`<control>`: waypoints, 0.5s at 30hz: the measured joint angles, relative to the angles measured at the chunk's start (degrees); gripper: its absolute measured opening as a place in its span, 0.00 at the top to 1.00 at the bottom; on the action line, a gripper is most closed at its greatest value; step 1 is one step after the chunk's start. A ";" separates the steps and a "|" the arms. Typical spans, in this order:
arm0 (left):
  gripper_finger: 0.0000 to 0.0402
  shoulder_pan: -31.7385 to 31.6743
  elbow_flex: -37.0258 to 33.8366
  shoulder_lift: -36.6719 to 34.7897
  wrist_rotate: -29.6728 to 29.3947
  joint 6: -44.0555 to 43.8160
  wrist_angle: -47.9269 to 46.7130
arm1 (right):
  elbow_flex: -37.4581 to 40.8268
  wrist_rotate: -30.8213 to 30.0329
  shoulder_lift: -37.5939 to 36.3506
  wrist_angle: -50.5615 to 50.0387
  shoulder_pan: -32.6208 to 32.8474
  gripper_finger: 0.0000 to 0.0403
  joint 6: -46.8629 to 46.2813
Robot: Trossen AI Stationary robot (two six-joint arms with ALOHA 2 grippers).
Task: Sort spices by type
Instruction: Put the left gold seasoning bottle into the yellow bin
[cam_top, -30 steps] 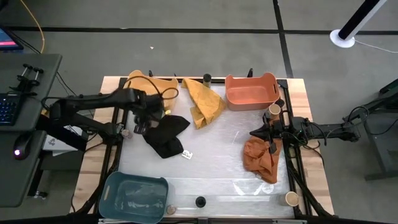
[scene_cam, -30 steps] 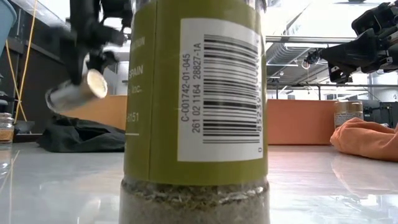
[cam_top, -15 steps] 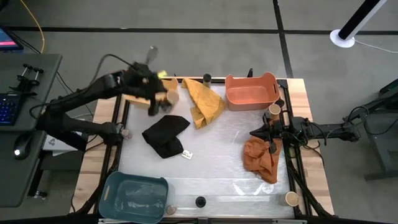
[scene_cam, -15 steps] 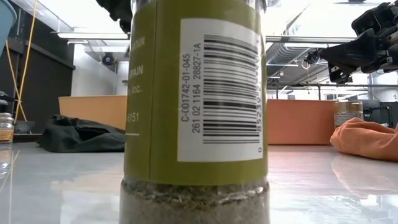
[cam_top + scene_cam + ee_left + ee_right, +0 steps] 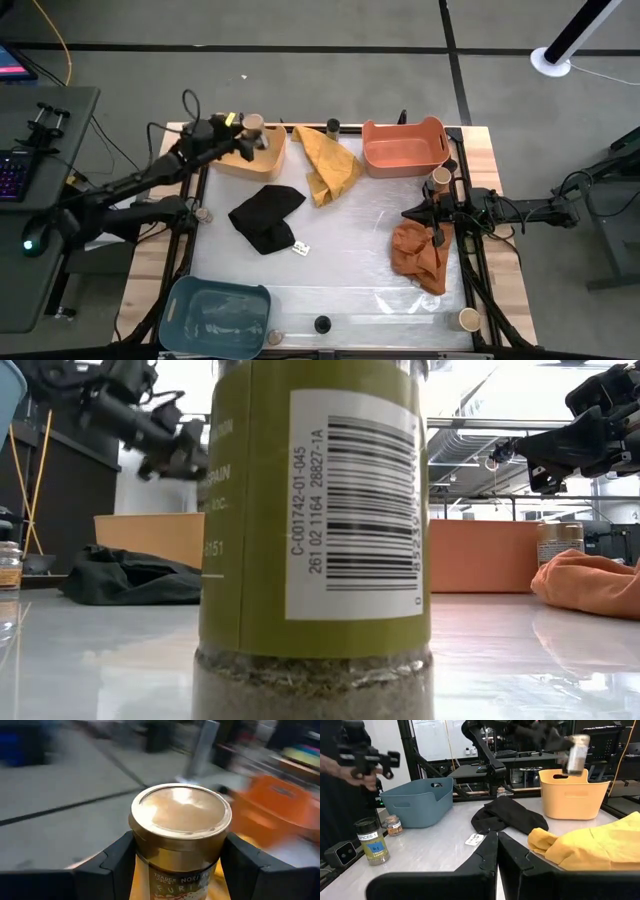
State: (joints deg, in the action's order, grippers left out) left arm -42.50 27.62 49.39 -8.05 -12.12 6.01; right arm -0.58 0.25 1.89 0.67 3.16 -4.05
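Over the yellow bin (image 5: 248,160), item: tan-topped spice jar (image 5: 177,837), pinched in my left gripper (image 5: 252,137), upright, directly above the opening; drop is straight down. Right gripper (image 5: 412,214): pressed together, idle near the orange cloth (image 5: 420,255).

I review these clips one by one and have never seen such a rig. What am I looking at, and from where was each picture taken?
Two dark robot arms work at a table. One picture looks straight down, one sits at table height behind a green-labelled jar, and one camera rides on each wrist. The left gripper holds a tan-topped spice jar between its fingers, above the yellow bin. The right gripper waits, shut and empty, near the orange cloth. Also on the table are an orange bin, a blue bin, a black cloth, a yellow cloth and a few more small jars along the edges.
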 joint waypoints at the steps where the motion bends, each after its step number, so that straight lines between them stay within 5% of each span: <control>1: 0.49 0.00 -1.54 0.20 -2.99 -0.97 0.72 | 0.00 -0.02 0.00 0.00 0.00 1.00 0.00; 15: 0.45 2.19 -5.49 14.29 -13.30 -3.88 11.19 | 0.02 -0.01 0.00 0.00 0.00 1.00 0.00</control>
State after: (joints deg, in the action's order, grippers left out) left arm -40.32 22.13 63.68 -21.35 -16.00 17.20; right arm -0.56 0.25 1.89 0.67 3.16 -4.05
